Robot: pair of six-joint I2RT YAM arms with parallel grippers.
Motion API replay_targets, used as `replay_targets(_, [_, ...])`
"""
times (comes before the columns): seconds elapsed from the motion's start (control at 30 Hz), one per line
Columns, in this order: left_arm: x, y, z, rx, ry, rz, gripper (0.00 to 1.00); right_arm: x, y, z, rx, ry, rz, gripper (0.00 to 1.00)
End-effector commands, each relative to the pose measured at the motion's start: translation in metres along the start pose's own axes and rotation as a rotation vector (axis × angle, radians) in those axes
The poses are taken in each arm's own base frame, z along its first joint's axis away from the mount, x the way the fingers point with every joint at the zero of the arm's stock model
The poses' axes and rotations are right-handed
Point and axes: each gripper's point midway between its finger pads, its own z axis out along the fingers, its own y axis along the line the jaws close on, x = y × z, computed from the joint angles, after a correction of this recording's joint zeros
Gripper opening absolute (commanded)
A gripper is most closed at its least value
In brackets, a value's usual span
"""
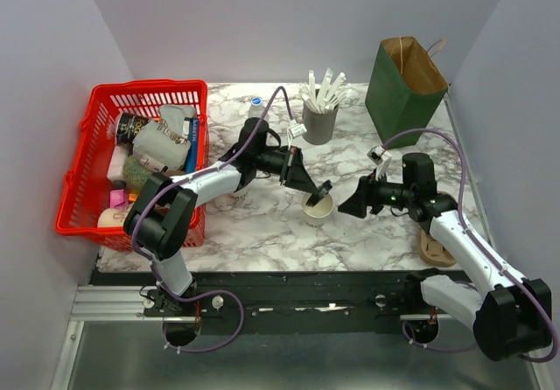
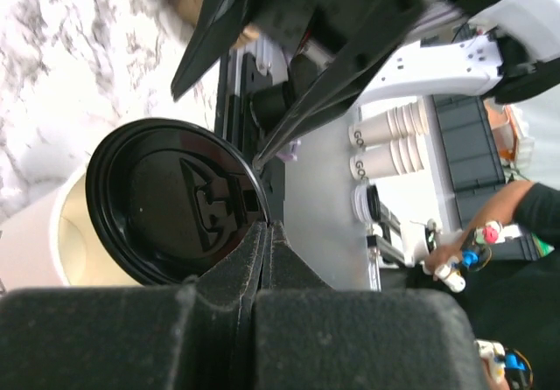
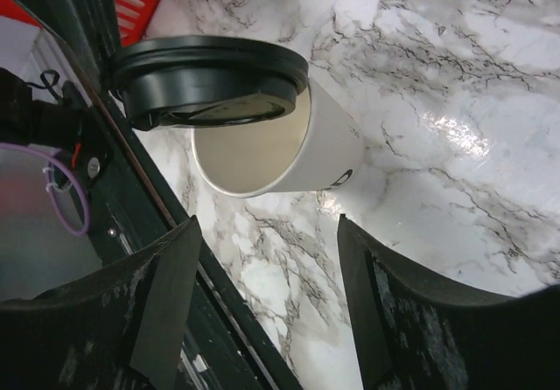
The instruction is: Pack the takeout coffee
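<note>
The left jaws are shut on the edge of the black lid [image 2: 166, 202], pinching its rim. The lid sits tilted over the open mouth of the cream cup [image 3: 302, 149]; whether they touch cannot be told. The cup stands on the marble surface [image 3: 455, 75] just ahead of the right jaws. The right jaws stand wide and hold nothing.

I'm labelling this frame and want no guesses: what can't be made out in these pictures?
- Inside of the green bag: top view, its own walls hide it.
- The brown object: top view, the right arm overlaps it.
- Items in the basket: top view, piled and too small.
</note>
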Motion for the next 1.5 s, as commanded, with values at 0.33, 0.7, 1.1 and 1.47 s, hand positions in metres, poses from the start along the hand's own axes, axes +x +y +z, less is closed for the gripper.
replay_targets(0.33, [-0.018, -0.024, -0.005, 0.069, -0.129, 0.047, 0.0, -0.014, -0.013, 0.016, 0.027, -0.062, 0.144, 0.72])
replay_targets(0.7, [-0.009, 0.012, -0.005, -0.106, -0.093, 0.012, 0.0, -0.009, -0.012, 0.028, 0.016, -0.021, 0.174, 0.7])
replay_targets(1.1, [-0.016, -0.004, -0.004, -0.043, -0.096, 0.021, 0.0, -0.021, -0.008, 0.038, -0.02, -0.032, 0.226, 0.68])
replay_targets(1.47, [-0.014, -0.008, -0.004, -0.009, -0.093, 0.009, 0.0, -0.014, -0.028, 0.046, 0.074, 0.015, 0.303, 0.68])
